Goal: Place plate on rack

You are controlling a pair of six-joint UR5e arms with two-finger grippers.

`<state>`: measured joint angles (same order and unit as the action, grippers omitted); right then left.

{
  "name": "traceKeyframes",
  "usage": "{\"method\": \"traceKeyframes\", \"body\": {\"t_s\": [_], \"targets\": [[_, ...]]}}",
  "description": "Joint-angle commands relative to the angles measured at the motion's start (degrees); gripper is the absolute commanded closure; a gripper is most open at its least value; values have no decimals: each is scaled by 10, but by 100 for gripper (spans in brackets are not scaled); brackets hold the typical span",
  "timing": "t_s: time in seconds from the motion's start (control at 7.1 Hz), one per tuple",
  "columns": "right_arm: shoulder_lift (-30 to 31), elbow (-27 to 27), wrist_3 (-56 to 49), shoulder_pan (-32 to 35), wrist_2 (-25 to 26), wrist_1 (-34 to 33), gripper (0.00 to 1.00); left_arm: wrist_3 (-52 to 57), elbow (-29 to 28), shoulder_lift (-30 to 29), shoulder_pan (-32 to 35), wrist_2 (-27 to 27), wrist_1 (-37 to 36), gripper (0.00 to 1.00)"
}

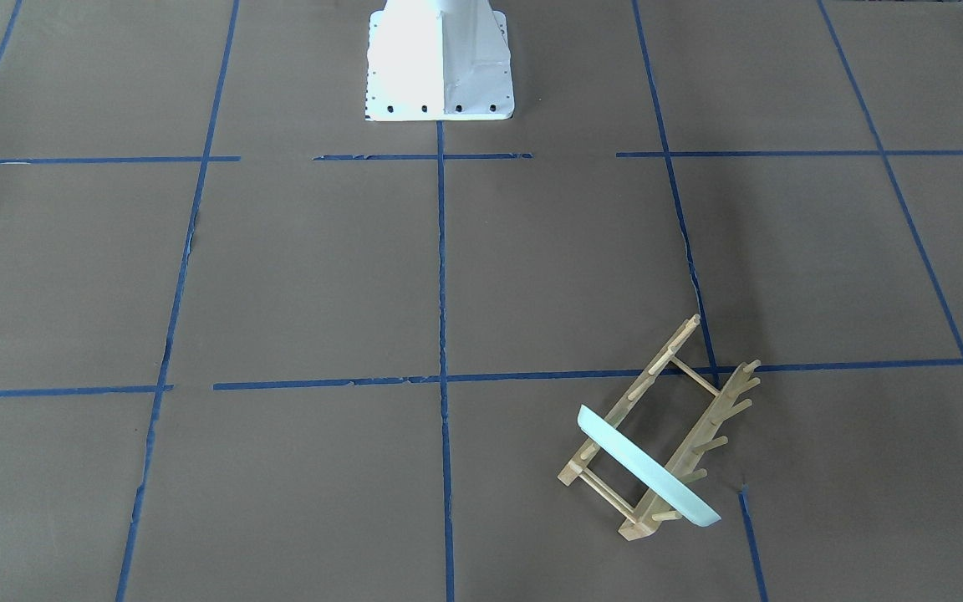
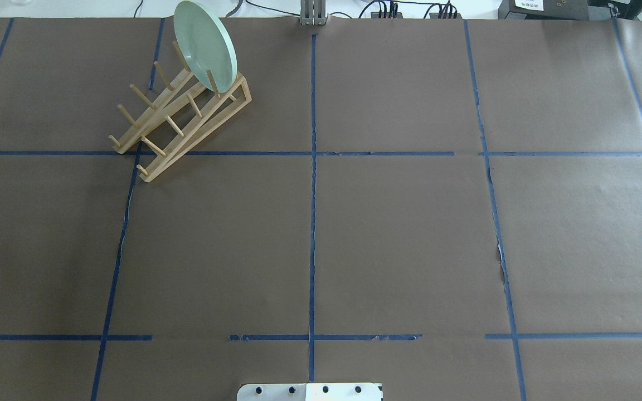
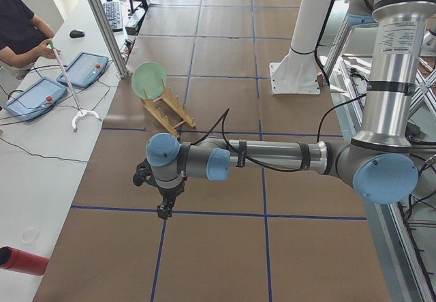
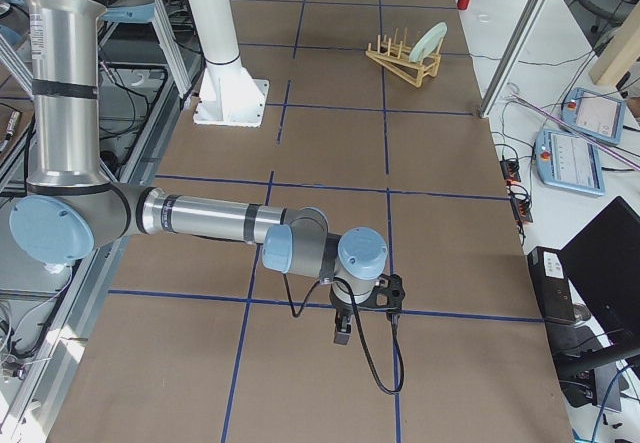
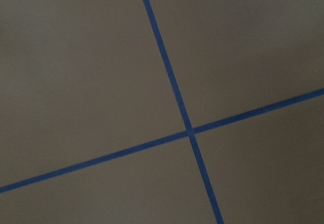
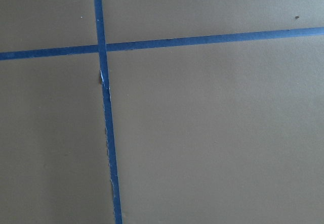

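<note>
Overhead looks forward from behind the base [image 2: 310, 391]; front-facing looks back, steeply down; both share the rack [image 2: 241, 93]. Side views look along the counter [image 3: 225, 36] from its ends. Wrist cameras face it closely.

2 blue tape lines [image 6: 101, 48] cross on brown paper [image 6: 212, 133]

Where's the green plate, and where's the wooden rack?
Round pale mint-green plate [image 2: 205, 44]: overhead view, middle of its face.
Small light-wood pegged dish rack [image 2: 242, 93]: overhead view, far end of one rail.
</note>
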<state>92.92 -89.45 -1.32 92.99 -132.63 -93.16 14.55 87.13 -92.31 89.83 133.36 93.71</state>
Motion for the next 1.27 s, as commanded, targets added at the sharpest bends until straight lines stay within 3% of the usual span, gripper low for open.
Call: {"method": "traceKeyframes", "body": {"t_s": [0.0, 0.42, 0.7, 1.13], "targets": [[0, 1, 1, 0, 0, 0, 0, 3, -4, 27, 4, 4, -5, 0], [0, 1, 1, 0, 0, 0, 0, 3, 13, 29, 10, 5, -51, 0], [0, 1, 0, 0, 0, 0, 0, 0, 62, 37, 24, 4, -94, 0], [0, 0, 0, 0, 0, 0, 0, -61, 64, 35, 32, 7, -107, 0]]}}
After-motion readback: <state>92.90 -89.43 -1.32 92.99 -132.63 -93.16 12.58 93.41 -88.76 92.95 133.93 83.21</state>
